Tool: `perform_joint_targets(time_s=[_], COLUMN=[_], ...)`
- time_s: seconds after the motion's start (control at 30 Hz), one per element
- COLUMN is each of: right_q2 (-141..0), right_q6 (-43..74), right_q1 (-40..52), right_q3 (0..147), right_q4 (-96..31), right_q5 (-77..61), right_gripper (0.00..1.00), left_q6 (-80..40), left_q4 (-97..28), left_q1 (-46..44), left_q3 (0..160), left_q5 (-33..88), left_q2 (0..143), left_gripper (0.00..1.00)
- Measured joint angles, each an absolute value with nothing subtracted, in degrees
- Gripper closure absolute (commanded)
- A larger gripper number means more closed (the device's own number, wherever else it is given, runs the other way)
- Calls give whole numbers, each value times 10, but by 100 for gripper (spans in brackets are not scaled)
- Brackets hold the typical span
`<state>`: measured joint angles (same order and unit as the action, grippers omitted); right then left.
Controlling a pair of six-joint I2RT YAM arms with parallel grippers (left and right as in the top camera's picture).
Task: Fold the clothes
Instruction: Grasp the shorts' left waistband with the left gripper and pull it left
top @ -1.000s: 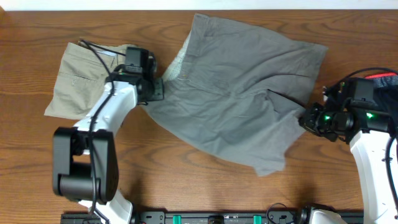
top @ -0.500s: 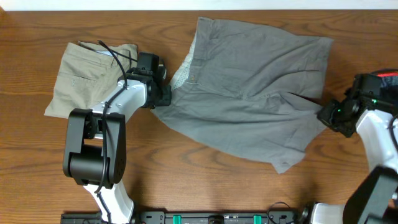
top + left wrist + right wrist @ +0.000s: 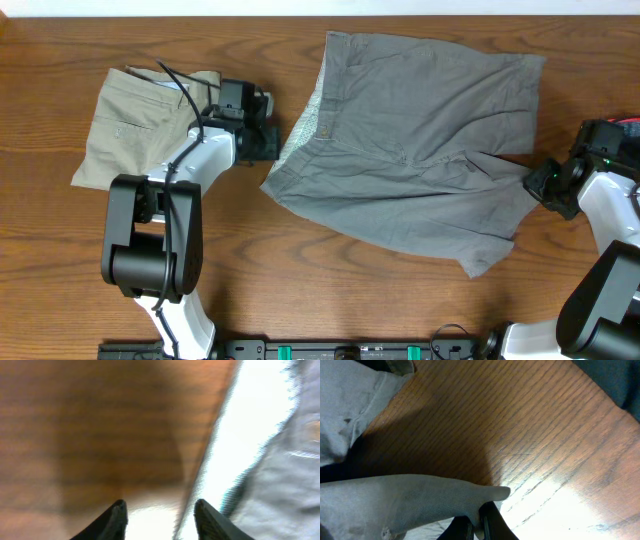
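While right gripper [image 3: 543,186] pinches the grey shorts [image 3: 420,140] at one leg hem [image 3: 518,205], left gripper [image 3: 270,146] stands half-open beside the waistband [image 3: 310,120], holding nothing. Advised: draw cloth taut and flat before folding.

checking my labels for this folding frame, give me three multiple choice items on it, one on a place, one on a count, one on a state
1. Where do the beige shorts lie relative to the grey shorts?
A. on top of them
B. apart from them, beyond the left gripper
C. under them

2. How many garments are on the table?
A. one
B. two
C. three

3. The right gripper is:
A. open over bare wood
B. shut on the beige shorts
C. shut on an edge of the grey shorts

Answers:
1 B, bare wood shows between the two pairs.
2 B, only the beige and grey pairs lie there.
3 C, the right wrist view shows grey cloth pinched between its fingers.
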<state>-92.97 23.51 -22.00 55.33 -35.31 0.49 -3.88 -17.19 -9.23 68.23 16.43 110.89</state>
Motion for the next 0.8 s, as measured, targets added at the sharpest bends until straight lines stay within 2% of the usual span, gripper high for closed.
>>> perform_joint_targets(time_s=[0.1, 0.23, 0.8], right_q2=[-930, -930, -930], right_q6=[235, 235, 235], right_q1=[-220, -220, -219], right_q3=[553, 553, 553], right_q4=[-354, -360, -368], right_q5=[1, -2, -20], right_gripper=[98, 98, 98], left_q6=[-32, -27, -27], left_q4=[-127, -81, 70], left_q1=[-94, -104, -144], left_q3=[695, 703, 705], left_q5=[224, 268, 298], left_q2=[1109, 1109, 1196], left_gripper=[39, 39, 40])
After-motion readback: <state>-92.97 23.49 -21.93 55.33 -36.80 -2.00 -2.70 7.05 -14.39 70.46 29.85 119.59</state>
